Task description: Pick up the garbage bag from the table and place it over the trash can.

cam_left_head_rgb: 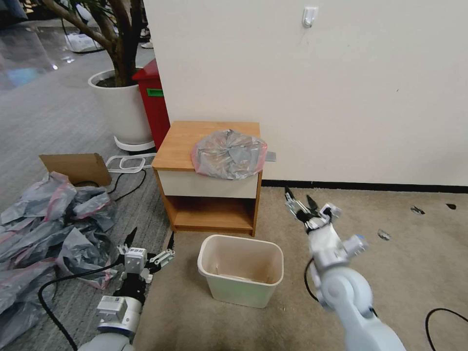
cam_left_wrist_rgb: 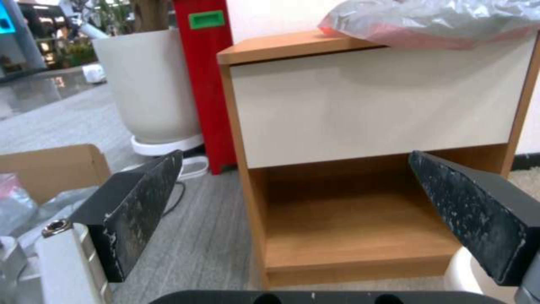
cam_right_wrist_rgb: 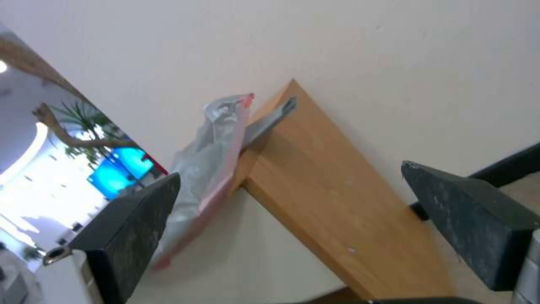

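Garbage bag: you have one garbage bag (cam_left_head_rgb: 229,154) on the table, lying flattened and crumpled on the right part of the top, its pink-red rim hanging a little over the front edge above the drawer.
Table: one table (cam_left_head_rgb: 180,141), standing against the wall, with a white drawer front and an open shelf gap below it.
Trash can: one trash can (cam_left_head_rgb: 241,290) on the floor just in front of the table, upright, mouth open, no liner over its rim.
Left gripper: your left gripper (cam_left_head_rgb: 150,252) hangs low to the left of the trash can, released, its two fingers (cam_left_wrist_rgb: 141,202) spread wide and holding nothing; the wrist view looks into the shelf gap.
Right gripper: your right gripper (cam_left_head_rgb: 301,198) is raised to the right of the table, below its top, released with both fingers (cam_right_wrist_rgb: 472,219) apart and nothing between them; it is clear of the bag.
Other bags: a heap of grey-and-pink bags (cam_left_head_rgb: 44,229) lies on the floor at your left.
Floor: beige carpet (cam_left_head_rgb: 419,253) under the trash can, grey flooring further left.
Room: a cream wall (cam_left_head_rgb: 341,87) behind the table with a single white hook (cam_left_head_rgb: 309,16); one red box (cam_left_head_rgb: 155,105), one large white plant pot (cam_left_head_rgb: 124,109) and one piece of cardboard (cam_left_head_rgb: 78,167) to the left.
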Robot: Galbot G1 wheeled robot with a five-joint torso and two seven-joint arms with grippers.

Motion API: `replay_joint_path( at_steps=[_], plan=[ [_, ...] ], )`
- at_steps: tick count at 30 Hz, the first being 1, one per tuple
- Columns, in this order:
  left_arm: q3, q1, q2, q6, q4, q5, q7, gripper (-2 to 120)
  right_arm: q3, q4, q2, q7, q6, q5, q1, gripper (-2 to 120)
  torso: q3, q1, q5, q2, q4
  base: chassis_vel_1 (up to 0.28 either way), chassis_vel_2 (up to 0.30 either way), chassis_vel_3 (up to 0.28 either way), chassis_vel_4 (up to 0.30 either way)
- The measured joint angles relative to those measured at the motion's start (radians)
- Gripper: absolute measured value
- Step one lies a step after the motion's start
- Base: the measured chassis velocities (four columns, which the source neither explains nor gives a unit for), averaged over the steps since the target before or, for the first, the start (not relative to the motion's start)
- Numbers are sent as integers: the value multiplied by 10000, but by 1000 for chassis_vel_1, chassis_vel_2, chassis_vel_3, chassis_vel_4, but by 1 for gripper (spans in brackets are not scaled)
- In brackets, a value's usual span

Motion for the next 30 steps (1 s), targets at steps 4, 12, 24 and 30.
replay_joint_path(
  at_steps=[4, 12, 24, 30],
  plan=[
    [-235, 198, 13, -115, 0, 14, -23, 100, -313, -575, 205, 187, 45, 1120, 808, 100, 0, 0, 2, -1, 1, 0, 0, 0, 0],
    [-396, 390, -224, -174, -85, 178, -69, 100, -488, -1446, 461, 520, 20, 2304, 2012, 100, 0, 0, 0, 0, 1, 0, 0, 0, 0],
    [-394, 401, -352, -201, 40, 469, -491, 100, -521, -3533, 982, 499, 244, 2567, 3450, 99, -1, 0, 1, -1, 0, 0, 0, 0, 0],
    [-345, 391, -384, -200, 184, 528, -596, 100, -535, -3805, 1156, 450, 287, 2586, 3688, 98, -1, 0, 1, -1, 1, 0, 0, 0, 0]
  ],
)
